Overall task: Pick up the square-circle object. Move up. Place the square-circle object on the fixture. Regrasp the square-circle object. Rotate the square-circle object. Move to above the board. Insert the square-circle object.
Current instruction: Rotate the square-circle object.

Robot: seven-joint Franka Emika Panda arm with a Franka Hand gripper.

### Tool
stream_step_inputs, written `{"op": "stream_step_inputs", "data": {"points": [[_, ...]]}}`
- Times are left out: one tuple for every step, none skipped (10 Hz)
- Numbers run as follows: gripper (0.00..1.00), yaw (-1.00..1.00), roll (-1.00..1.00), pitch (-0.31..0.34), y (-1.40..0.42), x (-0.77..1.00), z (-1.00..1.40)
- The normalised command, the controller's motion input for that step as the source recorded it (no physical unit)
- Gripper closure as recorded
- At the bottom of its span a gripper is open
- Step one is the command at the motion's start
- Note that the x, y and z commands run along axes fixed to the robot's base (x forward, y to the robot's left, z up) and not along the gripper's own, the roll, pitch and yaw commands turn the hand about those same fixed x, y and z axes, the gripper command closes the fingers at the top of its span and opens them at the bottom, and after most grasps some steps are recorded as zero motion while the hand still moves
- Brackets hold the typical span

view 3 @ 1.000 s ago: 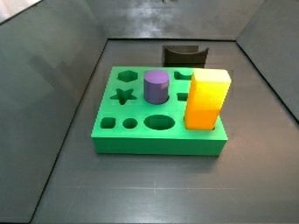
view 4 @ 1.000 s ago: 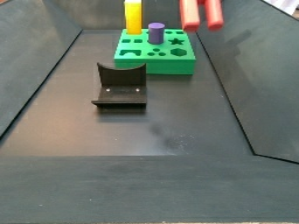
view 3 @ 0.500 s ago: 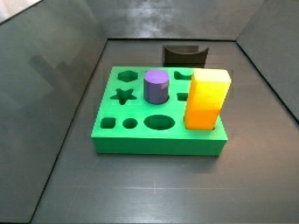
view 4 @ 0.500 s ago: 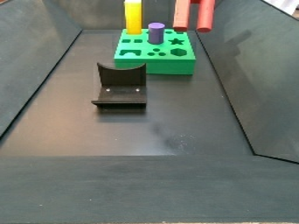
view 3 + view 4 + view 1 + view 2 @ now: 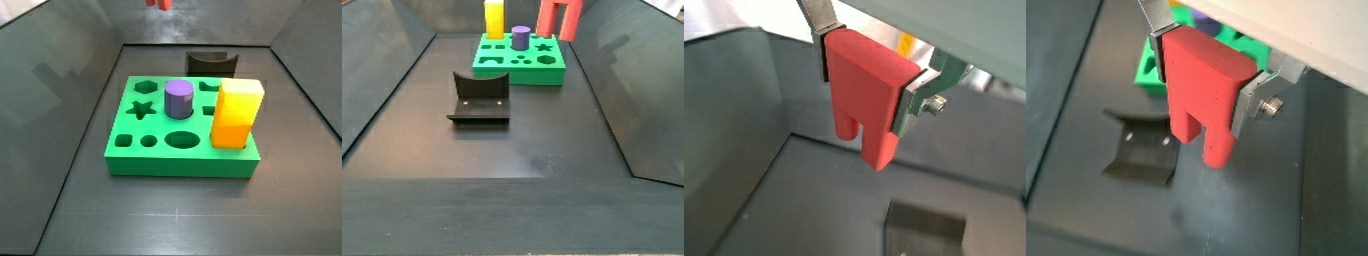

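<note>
**Red peg held aloft in the gripper**

Clamped between the silver fingers [image 5: 823, 40] of the gripper [image 5: 871, 75] in both wrist views: the square-circle object [image 5: 1207, 85], red, two-pronged at its lower end. Hangs high in the air, touching nothing below; seen at the top edge in both side views [image 5: 557, 17] [image 5: 162, 4]. Below, on the dark floor, the black fixture [image 5: 480, 97] with its curved recess. Beyond it, the green board [image 5: 182, 135], carrying a purple cylinder [image 5: 178, 98] and a tall yellow block [image 5: 238, 113], both upright in their holes.
</note>
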Motion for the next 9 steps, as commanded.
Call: {"op": "stream_step_inputs", "data": {"points": [[1.0,-1.0,-0.96,0.471,0.01,0.01,0.02],[1.0,-1.0,-1.0,0.567,0.02,0.02,0.03],[1.0,-0.78,-0.81,0.535,0.02,0.03,0.03],[1.0,-0.53,-0.59,0.457,0.02,0.06,0.03],[1.0,-0.27,-0.33,0.324,0.01,0.09,0.01],[1.0,-0.14,-0.21,0.222,0.02,0.08,-0.01],[1.0,-1.0,-0.02,0.025,0.01,0.04,0.0],[1.0,-1.0,-0.02,0.016,0.01,0.01,0.0],[1.0,-1.0,-0.02,0.017,0.01,0.01,0.0]]}}
